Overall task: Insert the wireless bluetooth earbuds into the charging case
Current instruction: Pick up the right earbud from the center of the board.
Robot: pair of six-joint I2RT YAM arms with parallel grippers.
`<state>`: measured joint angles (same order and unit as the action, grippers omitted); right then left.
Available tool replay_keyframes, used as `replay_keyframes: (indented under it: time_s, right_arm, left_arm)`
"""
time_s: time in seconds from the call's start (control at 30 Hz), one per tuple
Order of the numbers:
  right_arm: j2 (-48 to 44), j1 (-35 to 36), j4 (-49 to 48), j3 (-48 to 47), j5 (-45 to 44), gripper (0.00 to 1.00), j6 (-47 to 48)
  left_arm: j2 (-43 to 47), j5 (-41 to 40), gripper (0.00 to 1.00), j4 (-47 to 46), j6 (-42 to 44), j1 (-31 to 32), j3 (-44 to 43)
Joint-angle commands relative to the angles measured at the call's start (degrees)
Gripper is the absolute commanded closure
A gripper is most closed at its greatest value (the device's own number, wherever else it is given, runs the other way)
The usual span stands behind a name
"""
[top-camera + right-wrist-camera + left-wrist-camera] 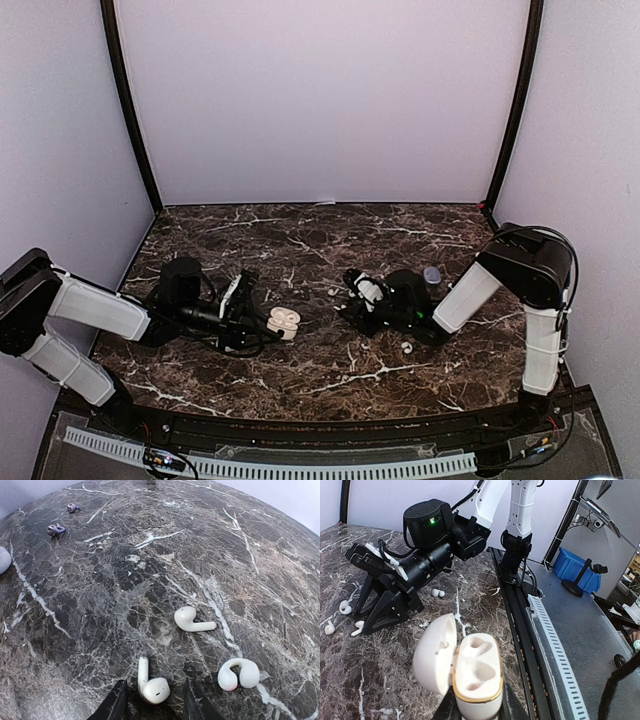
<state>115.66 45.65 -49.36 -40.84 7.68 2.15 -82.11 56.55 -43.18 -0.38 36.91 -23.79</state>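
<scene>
An open white charging case (476, 680) with a gold rim and two empty wells stands upright between my left gripper's (475, 707) fingers, its lid (434, 652) swung to the left. It also shows in the top view (284, 321), where the left gripper (262, 322) holds it. My right gripper (155, 702) is open and low over the table, with a white stemmed earbud (152, 685) lying between its fingers. A second white earbud (192, 620) lies just beyond it. In the top view the right gripper (348, 296) is right of the case.
A white clip-shaped bud (239, 674) lies right of the right fingers. Two purple buds (56, 529) lie far off, and a grey case (2, 560) sits at the left edge. A lavender case (432, 274) and a white bud (407, 347) lie near the right arm.
</scene>
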Motion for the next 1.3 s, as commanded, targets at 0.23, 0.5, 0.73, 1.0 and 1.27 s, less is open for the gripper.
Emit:
replay_keyframes:
  time_s: [0.23,0.5,0.73,1.0,1.27]
  right_arm:
    - [1.33,-0.4,6.0,-2.88,1.08,0.72,1.41]
    - [-0.33,-0.3,3.81,-0.06,1.63,0.79,0.4]
    - [-4.4,0.04,0.45,4.23,1.97,0.87,-1.5]
    - [-11.27,0.53,1.53,8.07,2.67,0.9,-2.85]
    - [-18.06,0.81,6.62,9.61,6.1,0.91,-4.53]
  left_arm:
    - [0.85,0.88,0.8,-0.64,0.91,-0.23,0.06]
    - [1.5,0.57,0.8,-0.05,1.0,-0.22,0.4]
    - [0.81,0.08,0.8,2.05,1.92,-0.25,-0.33]
    - [-0.56,0.24,0.8,3.1,2.64,-0.24,-1.42]
    - [-2.84,-0.77,0.8,5.14,5.5,-0.18,-3.4]
